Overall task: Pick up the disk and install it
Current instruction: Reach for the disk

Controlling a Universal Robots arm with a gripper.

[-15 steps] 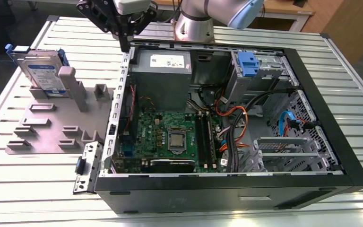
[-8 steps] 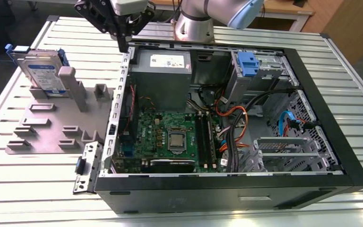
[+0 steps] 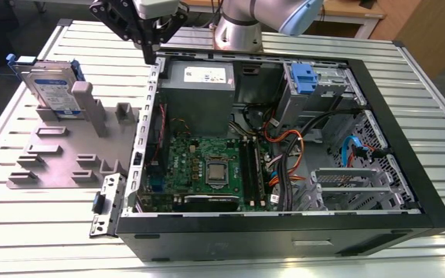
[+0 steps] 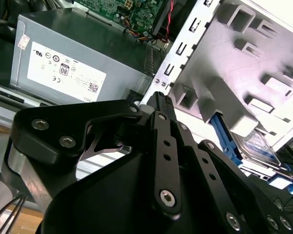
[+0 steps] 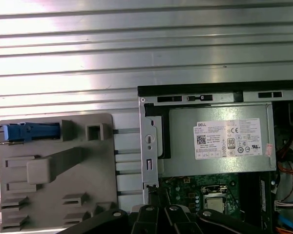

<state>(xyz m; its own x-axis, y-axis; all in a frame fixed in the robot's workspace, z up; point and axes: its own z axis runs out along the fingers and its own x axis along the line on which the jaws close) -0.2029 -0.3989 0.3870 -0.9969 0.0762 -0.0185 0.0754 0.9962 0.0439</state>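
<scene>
Overhead, an empty gripper is hovering

Its fingers are pressing together on nothing, hanging just above the side wall of the open computer case, near the power supply. The disk is standing upright on edge in the grey holder at the exterior view's left, apart from the gripper.

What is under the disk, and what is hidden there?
A grey holder plate: the disk stands upright on edge in it. Its grey post covers the disk's lower corner, so the contact is hidden.
</scene>
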